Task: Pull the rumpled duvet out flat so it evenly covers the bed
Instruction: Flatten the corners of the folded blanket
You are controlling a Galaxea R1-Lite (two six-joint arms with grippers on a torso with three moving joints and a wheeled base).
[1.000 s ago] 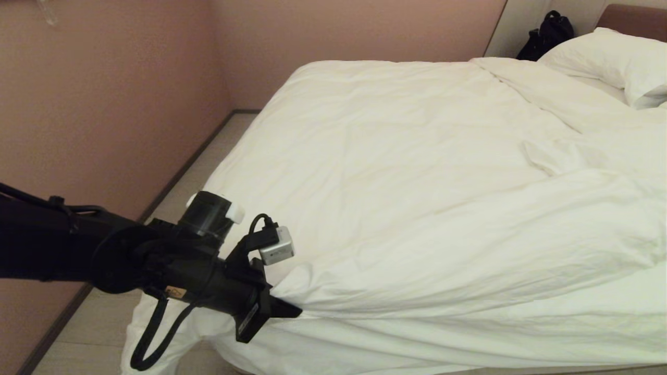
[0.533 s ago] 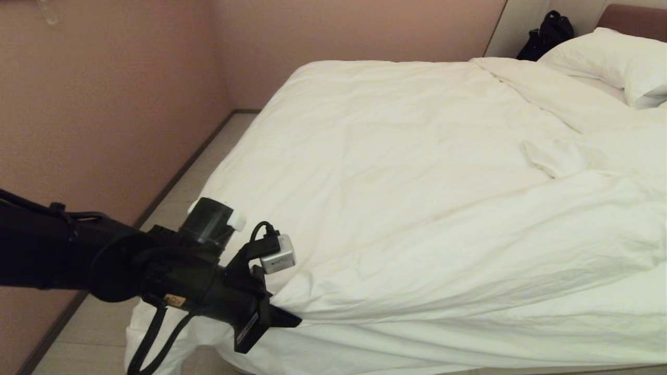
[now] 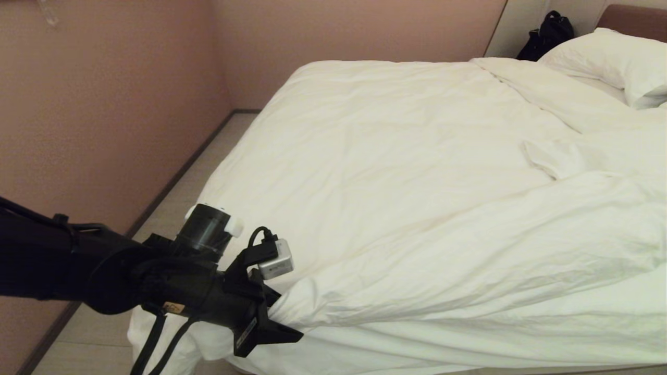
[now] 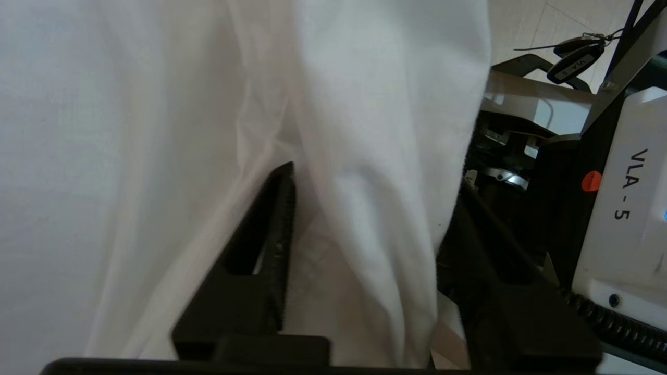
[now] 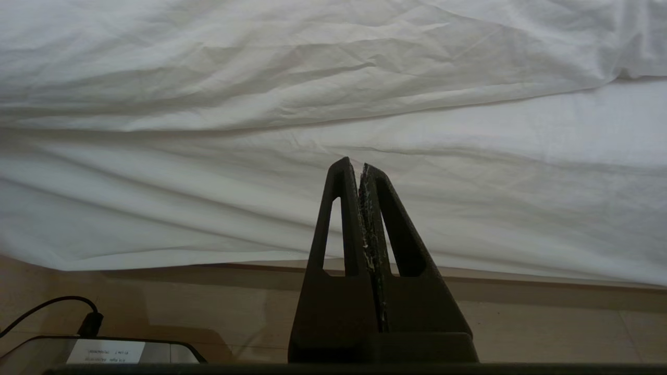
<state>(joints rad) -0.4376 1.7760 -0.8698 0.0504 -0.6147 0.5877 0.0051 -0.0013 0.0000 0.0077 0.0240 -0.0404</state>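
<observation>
At the near left corner of the bed [image 3: 633, 21], seen from the head camera, the left gripper [image 3: 284, 323] sits at the duvet [image 3: 396, 172] edge with its black fingers now spread – a second ago they were pinched tight on a tuft of the white cover. The bunched fold beside them has slackened and settled lower than it was half a second back. Most of the duvet lies spread over the mattress, but a thick ridge runs across the near side and a rumpled fold sits near the pillow [image 3: 620, 62]. A dark bag [image 3: 547, 34] rests by the headboard.

From the left wrist camera, the left gripper's [image 4: 365, 224] fingers stand apart with a hanging fold of duvet [image 4: 365, 130] draped loosely between them – not clamped, so I judge the corner has just been let go after a pull. The robot's own base [image 4: 625, 208] shows beside it.

From the right wrist camera, the right gripper [image 5: 360, 172] is parked low by the bedside, fingers pressed together on nothing, pointing at the duvet [image 5: 292, 78] overhang.

The release likely ends this tug; the ridge suggests further pulls are needed
</observation>
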